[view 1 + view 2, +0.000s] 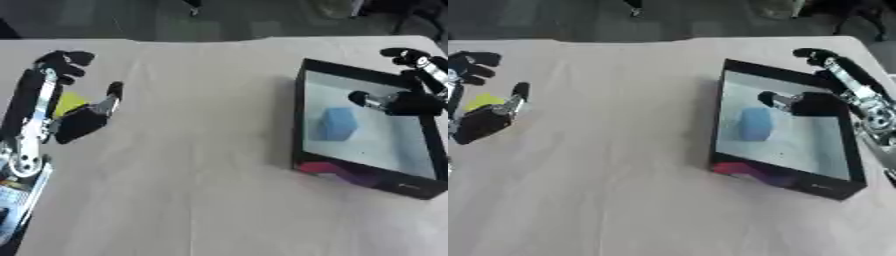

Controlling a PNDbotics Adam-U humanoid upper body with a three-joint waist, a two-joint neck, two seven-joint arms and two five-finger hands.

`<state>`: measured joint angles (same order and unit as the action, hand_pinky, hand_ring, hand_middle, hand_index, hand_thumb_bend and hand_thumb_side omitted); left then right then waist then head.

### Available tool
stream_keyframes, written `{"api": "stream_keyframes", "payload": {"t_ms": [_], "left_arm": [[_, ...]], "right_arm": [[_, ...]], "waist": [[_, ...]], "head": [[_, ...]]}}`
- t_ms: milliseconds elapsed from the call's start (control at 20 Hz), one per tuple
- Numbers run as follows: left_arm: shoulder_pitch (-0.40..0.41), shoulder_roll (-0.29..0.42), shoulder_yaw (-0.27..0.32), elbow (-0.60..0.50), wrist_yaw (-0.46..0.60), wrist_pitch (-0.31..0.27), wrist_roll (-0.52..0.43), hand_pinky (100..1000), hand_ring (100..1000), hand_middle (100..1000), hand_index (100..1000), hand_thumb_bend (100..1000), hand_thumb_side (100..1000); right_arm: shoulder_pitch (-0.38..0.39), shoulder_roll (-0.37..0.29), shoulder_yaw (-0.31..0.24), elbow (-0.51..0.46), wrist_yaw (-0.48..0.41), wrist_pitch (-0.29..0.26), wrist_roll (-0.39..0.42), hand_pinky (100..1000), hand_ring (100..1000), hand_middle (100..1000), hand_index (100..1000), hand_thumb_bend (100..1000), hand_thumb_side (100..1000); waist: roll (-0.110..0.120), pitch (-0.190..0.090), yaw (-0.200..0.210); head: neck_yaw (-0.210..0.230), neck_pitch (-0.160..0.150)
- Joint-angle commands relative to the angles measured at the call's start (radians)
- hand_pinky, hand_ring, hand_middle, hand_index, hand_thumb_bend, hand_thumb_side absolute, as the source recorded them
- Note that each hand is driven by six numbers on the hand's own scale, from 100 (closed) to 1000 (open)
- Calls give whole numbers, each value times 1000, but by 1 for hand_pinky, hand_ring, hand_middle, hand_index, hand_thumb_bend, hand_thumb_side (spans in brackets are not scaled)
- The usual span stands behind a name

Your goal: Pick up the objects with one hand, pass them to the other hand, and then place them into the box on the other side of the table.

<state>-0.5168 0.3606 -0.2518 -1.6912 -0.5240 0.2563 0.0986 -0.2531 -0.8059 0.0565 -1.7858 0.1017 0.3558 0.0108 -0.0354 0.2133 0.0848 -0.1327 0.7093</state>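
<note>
Box first: the black-walled rectangular box (302, 120) with a pale floor sits on the right side of the beige cloth-covered table (192, 150). My right hand (411, 102) hangs over it, fingers spread and empty. My left hand (74, 117), also wide, hovers at a small yellow object (70, 102) far left. A light blue cube (337, 124) lies inside the box, so one delivery looks done; the yellow piece remains.
</note>
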Motion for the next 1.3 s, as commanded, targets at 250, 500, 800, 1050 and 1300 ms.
{"api": "stream_keyframes", "payload": {"t_ms": [250,500,800,1050,1300], "left_arm": [[-17,14,15,-12,7,12,5,715,701,699,798,312,379],[-15,25,27,-9,13,23,11,714,699,690,793,304,373],[-28,86,57,8,45,70,-9,724,710,699,801,316,358],[-55,182,92,27,90,116,-56,733,720,708,806,319,356],[-57,250,137,67,134,151,-66,734,721,709,805,317,359]], "right_arm": [[-14,-13,-34,-24,-121,24,-133,940,1000,923,913,463,438],[-29,2,-51,-61,-286,9,-215,948,1000,922,907,246,511],[-39,13,-53,-64,-388,20,-249,946,1000,916,903,336,459],[-42,7,-57,-64,-400,19,-258,945,1000,914,903,354,453],[-43,2,-61,-68,-383,8,-241,947,1000,921,911,355,468]], "waist": [[9,-14,0],[16,-18,3],[30,-27,11],[42,-35,17],[54,-39,21]], "head": [[21,0],[70,8],[103,16],[110,27],[119,38]]}}
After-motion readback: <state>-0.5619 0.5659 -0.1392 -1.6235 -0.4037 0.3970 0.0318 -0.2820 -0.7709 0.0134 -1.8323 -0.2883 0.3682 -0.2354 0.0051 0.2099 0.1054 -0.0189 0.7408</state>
